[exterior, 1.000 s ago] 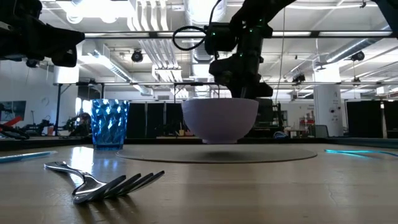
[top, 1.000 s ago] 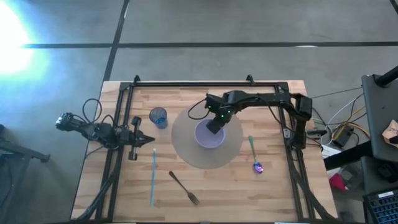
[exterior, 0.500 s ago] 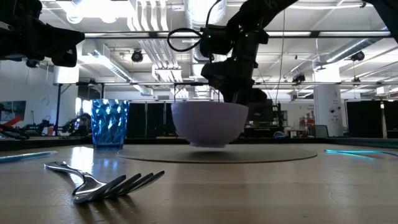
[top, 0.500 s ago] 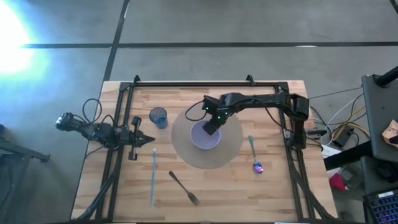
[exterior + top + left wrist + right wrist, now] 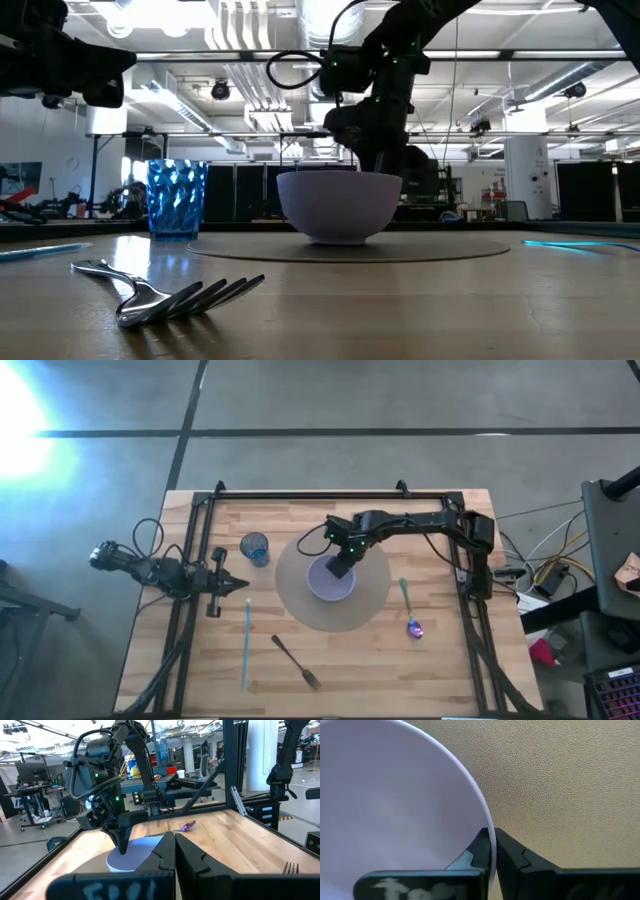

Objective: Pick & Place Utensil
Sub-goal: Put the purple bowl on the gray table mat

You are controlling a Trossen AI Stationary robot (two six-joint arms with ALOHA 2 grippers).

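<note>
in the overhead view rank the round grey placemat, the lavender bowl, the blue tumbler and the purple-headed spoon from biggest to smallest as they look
1. Round grey placemat, clearly the widest.
2. Lavender bowl, sitting on the mat, its rim pinched by the right gripper.
3. and 4. Purple-headed spoon and blue tumbler: the spoon is longer but thin, the tumbler rounder, so I would not rank them.

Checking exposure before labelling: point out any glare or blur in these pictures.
High view: a blown-out white flare at the upper left floor. Low view: the silver metal fork up close is soft, ceiling lights glare. Right wrist view: the pale lilac bowl looks washed out.
</note>
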